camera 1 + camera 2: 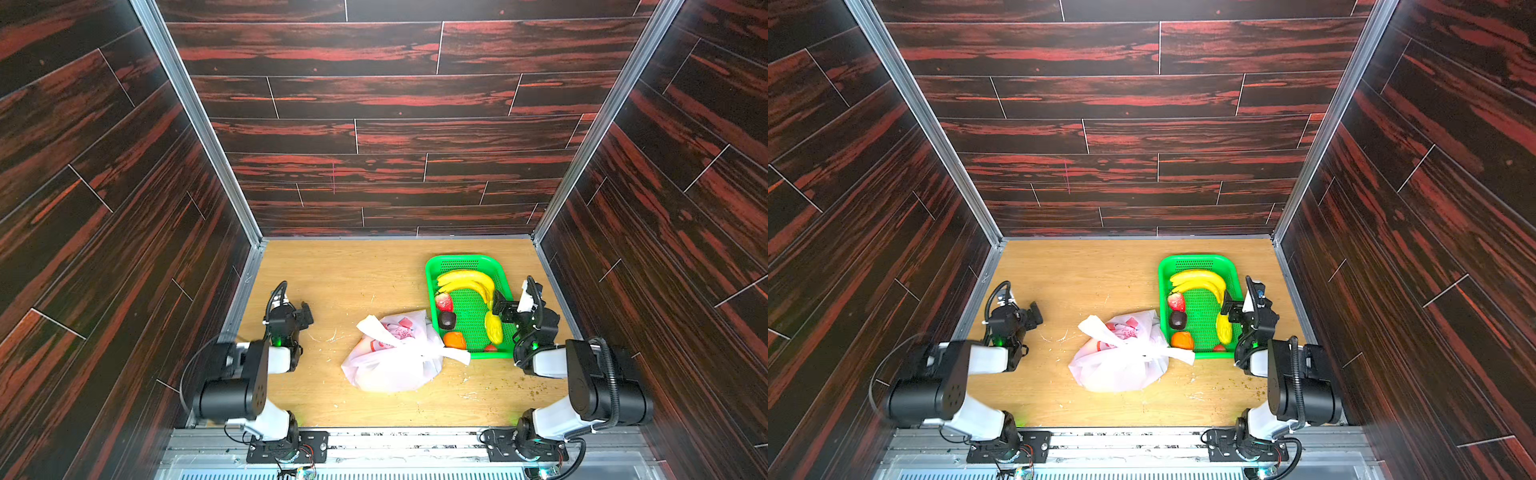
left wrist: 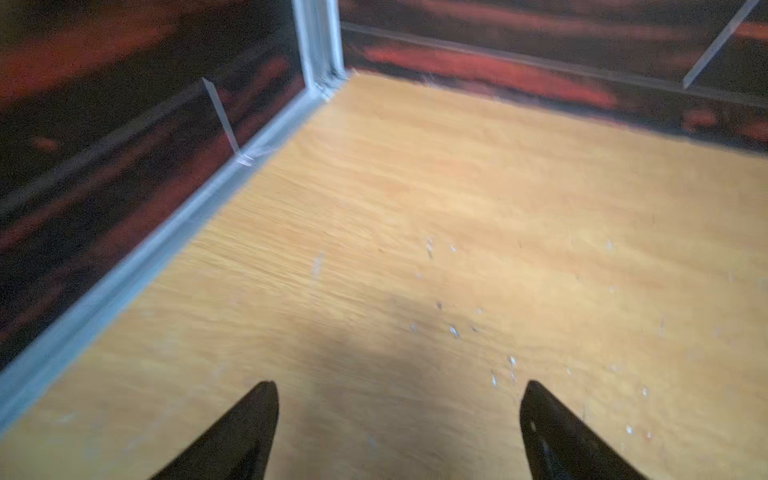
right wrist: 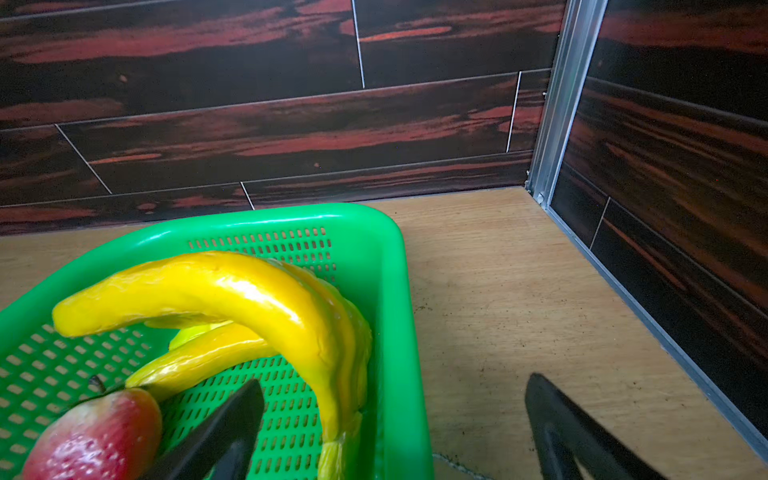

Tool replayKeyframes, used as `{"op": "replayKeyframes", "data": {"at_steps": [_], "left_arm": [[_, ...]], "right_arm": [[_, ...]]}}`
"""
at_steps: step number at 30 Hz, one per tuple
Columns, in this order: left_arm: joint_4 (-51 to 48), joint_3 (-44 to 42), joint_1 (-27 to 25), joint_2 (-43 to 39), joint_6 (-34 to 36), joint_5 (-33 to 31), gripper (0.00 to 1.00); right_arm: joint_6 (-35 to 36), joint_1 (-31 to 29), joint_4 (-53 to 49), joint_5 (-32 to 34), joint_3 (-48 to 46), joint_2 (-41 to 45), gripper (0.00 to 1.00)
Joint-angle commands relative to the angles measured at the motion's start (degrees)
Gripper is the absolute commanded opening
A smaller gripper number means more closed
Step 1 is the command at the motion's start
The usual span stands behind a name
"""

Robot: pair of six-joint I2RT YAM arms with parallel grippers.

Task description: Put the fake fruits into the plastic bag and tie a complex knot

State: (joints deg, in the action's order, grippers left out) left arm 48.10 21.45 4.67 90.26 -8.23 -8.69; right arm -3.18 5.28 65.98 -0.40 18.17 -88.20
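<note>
Nearby, green basket [image 1: 461,259] beside plastic bag [image 1: 390,368]

Wearing black housings and white shells; trailing black cables behind left gripper [image 1: 308,316] and right gripper [image 1: 503,301]; glowing green there; tapering into black pointed fingers [image 2: 249,432].

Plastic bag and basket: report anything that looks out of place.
The plastic bag lies bulging with its handles already bunched into a knot, yet the banana bunch, a strawberry, a dark purple ball, an orange and a lemon sit in the green basket. Crumbs dot the table too.
</note>
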Motion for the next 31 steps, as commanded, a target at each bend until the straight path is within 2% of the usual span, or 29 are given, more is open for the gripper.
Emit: {"op": "replayKeyframes", "data": {"at_steps": [1,4,6,31], "left_arm": [[-3.77,3.66,0.15,-2.54,2.02,3.35,0.93],[-0.51,2.81,0.17,-1.59,2.21,3.42,0.99],[-2.68,3.39,0.15,-2.25,2.09,3.37,0.99],[-2.19,3.16,0.11,-2.28,2.22,3.63,0.99]], "right_arm": [[-0.42,0.17,-2.44,0.40,0.26,-1.36,0.99],[-0.41,0.20,-2.39,0.40,0.21,-1.26,0.99],[-0.34,0.19,-2.28,0.40,0.09,-1.18,0.99],[-0.07,-0.15,-2.00,1.13,-0.07,-1.09,0.99]]}}
